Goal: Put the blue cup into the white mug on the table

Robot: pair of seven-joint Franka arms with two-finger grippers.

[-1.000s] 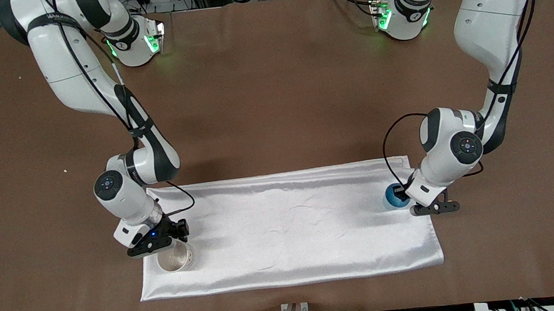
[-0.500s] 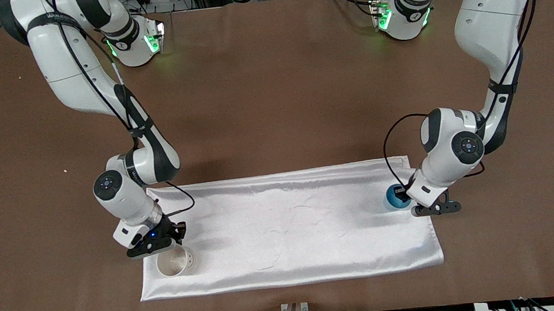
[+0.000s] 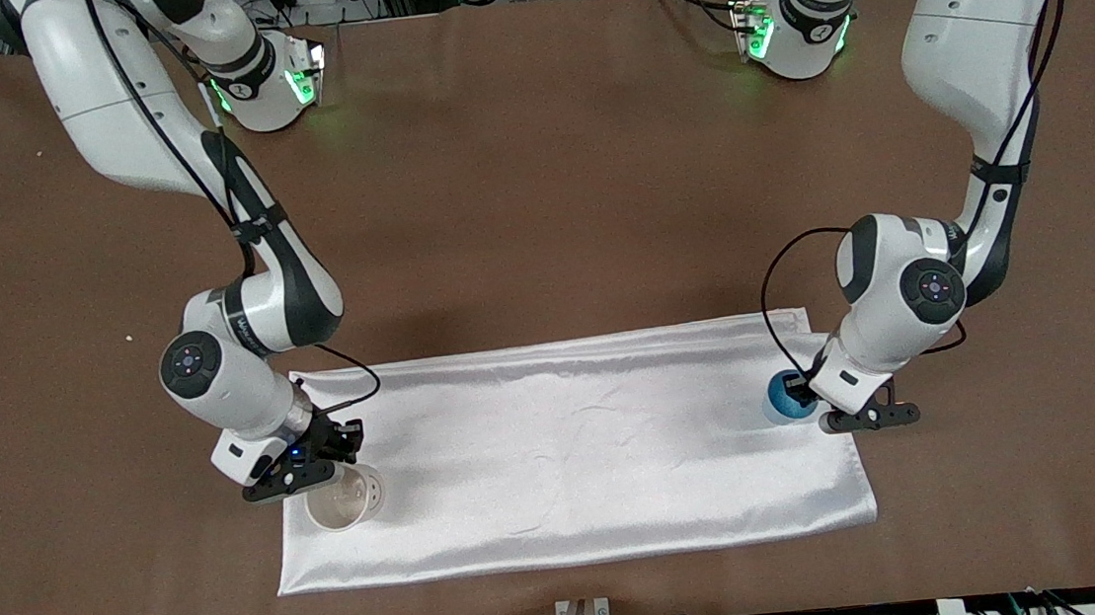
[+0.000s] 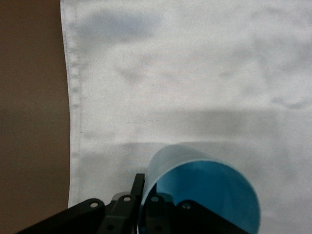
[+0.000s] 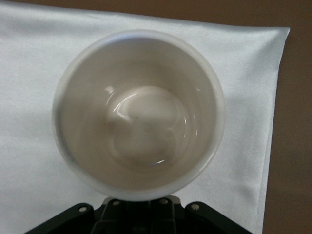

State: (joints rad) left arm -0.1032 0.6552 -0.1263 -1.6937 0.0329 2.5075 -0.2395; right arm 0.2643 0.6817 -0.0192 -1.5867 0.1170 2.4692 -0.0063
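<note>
The right tool [image 3: 319, 466] pinches the white mug [image 3: 344, 500] at its rim, over the white cloth [image 3: 570, 454] toward the right arm's end of the brown worktop [image 3: 538, 199]. At the cloth's other end, the left tool [image 3: 803, 392] pinches the blue cup [image 3: 785, 398] by its rim.
</note>
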